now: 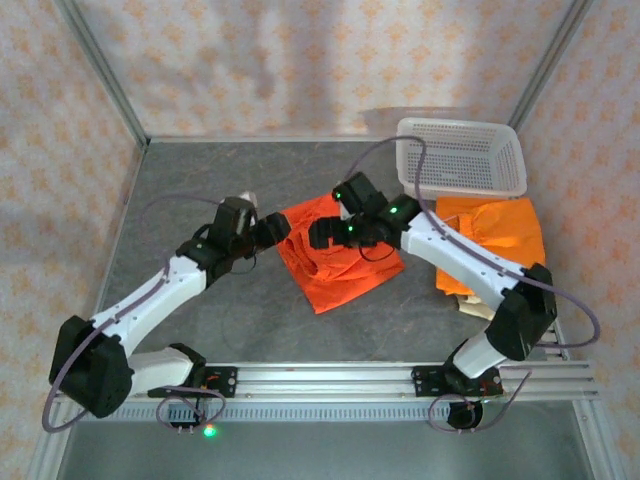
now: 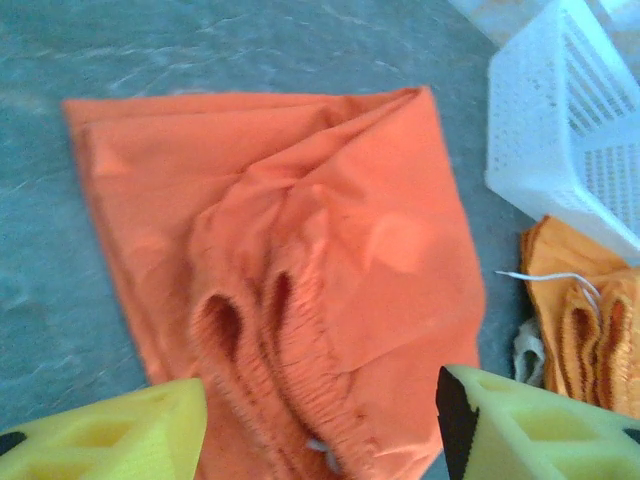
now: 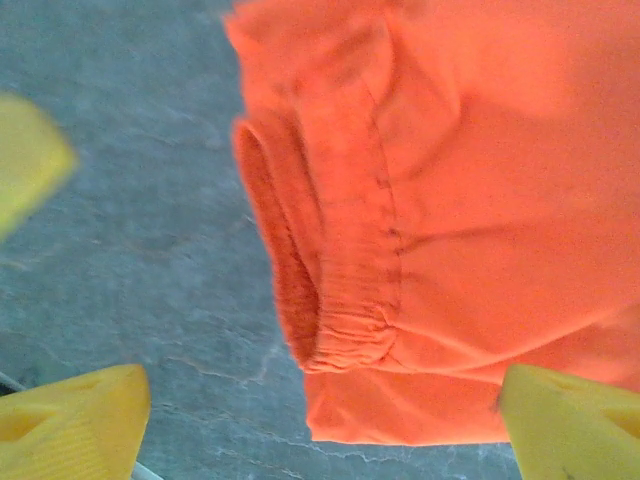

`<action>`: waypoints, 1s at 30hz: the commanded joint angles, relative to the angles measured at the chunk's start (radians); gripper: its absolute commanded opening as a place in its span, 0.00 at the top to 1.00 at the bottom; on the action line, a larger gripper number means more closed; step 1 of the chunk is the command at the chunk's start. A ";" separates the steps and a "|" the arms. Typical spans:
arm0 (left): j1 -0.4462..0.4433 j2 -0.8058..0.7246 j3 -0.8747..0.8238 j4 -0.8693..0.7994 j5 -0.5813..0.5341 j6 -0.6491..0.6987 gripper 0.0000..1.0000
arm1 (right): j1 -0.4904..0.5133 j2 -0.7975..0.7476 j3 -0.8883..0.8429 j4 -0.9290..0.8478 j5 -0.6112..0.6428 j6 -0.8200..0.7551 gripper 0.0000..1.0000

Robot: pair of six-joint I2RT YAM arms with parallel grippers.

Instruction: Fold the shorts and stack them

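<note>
The white basket (image 1: 462, 155) stands at the far right of the grey table (image 1: 230, 320). A folded pair of orange shorts (image 1: 345, 280) lies flat on the table to the left of the basket and nearer the arms, well clear of its wall. In the left wrist view the gathered elastic waist of these shorts bunches up close to the camera.

The left fingers (image 2: 110, 435) hover at the edge of these shorts that faces away from the basket. They are spread wide, with the cloth lying loose beneath them and nothing pinched. The right fingers (image 3: 70, 420) hang over the basket-side part of the same shorts, also wide apart and gripping nothing. Below them the stitched waistband lies slack on the table.

Just beside the basket, on its near side, a second pair of orange shorts (image 1: 500, 230) rests on top of beige shorts (image 1: 478, 305) in a stack. A thin white drawstring (image 2: 550, 275) trails from that stack towards the first pair.
</note>
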State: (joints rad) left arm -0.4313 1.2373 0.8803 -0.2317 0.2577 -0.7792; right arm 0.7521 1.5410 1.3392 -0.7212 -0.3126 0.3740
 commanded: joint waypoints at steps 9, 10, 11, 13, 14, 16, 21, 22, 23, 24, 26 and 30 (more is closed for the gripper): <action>0.000 0.366 0.256 -0.160 0.114 0.113 0.50 | 0.020 0.002 -0.172 0.273 0.005 0.230 0.18; -0.001 0.391 0.271 -0.160 0.115 0.116 0.51 | 0.021 0.013 -0.177 0.278 0.002 0.237 0.18; 0.000 0.414 0.282 -0.160 0.114 0.120 0.52 | 0.024 0.024 -0.178 0.280 0.002 0.238 0.18; -0.001 0.454 0.305 -0.164 0.105 0.127 0.53 | 0.031 0.048 -0.175 0.279 0.009 0.238 0.19; -0.001 0.467 0.312 -0.163 0.102 0.130 0.54 | 0.035 0.060 -0.172 0.279 0.014 0.238 0.19; 0.000 0.498 0.322 -0.165 0.093 0.137 0.56 | 0.041 0.087 -0.167 0.279 0.015 0.237 0.21; -0.001 0.545 0.316 -0.159 0.074 0.146 0.63 | 0.066 0.155 -0.146 0.253 0.046 0.229 0.28; -0.001 0.550 0.310 -0.157 0.067 0.146 0.64 | 0.071 0.167 -0.143 0.245 0.055 0.226 0.30; 0.001 0.554 0.304 -0.154 0.062 0.147 0.65 | 0.076 0.177 -0.140 0.239 0.063 0.225 0.31; 0.000 0.558 0.297 -0.149 0.055 0.147 0.67 | 0.081 0.189 -0.139 0.235 0.069 0.223 0.35; 0.001 0.567 0.286 -0.141 0.050 0.147 0.71 | 0.091 0.206 -0.138 0.232 0.081 0.224 0.41; 0.002 0.595 0.270 -0.136 0.031 0.153 0.83 | 0.108 0.242 -0.127 0.217 0.088 0.221 0.55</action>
State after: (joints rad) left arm -0.4320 1.8080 1.1683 -0.3706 0.3317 -0.6399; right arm 0.8459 1.7653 1.1774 -0.4728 -0.2691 0.5983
